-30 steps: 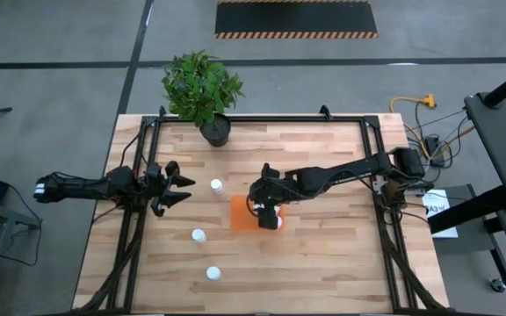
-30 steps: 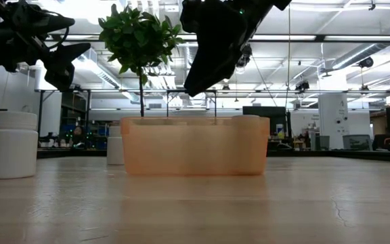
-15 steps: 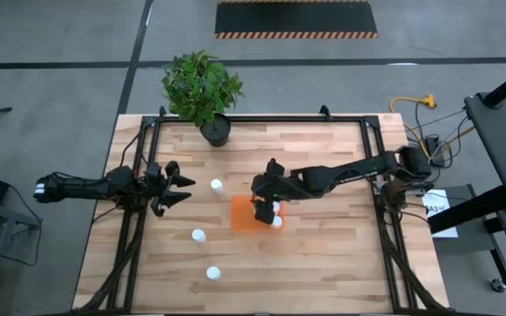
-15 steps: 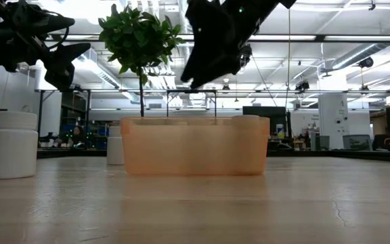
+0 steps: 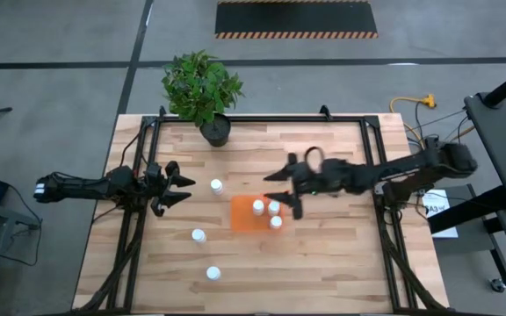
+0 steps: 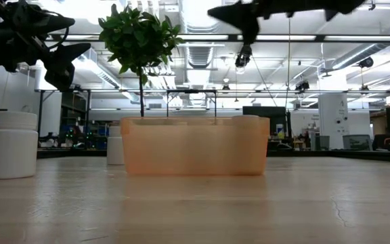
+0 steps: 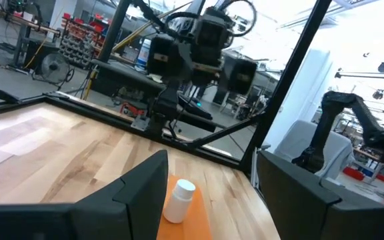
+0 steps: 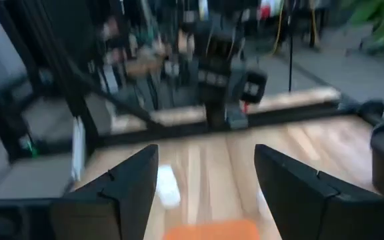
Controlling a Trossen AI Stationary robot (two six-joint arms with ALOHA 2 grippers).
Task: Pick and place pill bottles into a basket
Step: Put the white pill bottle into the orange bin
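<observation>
The right gripper, spread and empty, hangs just beside the basket, probably freed for another bottle.

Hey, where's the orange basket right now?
In the high view the orange basket sits near the table's middle with three pill bottles in it, just below the right claw and right of the bottle nearest the plant.

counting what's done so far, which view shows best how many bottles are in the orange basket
The high view: it looks down into the basket and shows three bottles inside. The low view shows only its side wall, the right wrist view only an orange edge.
</observation>
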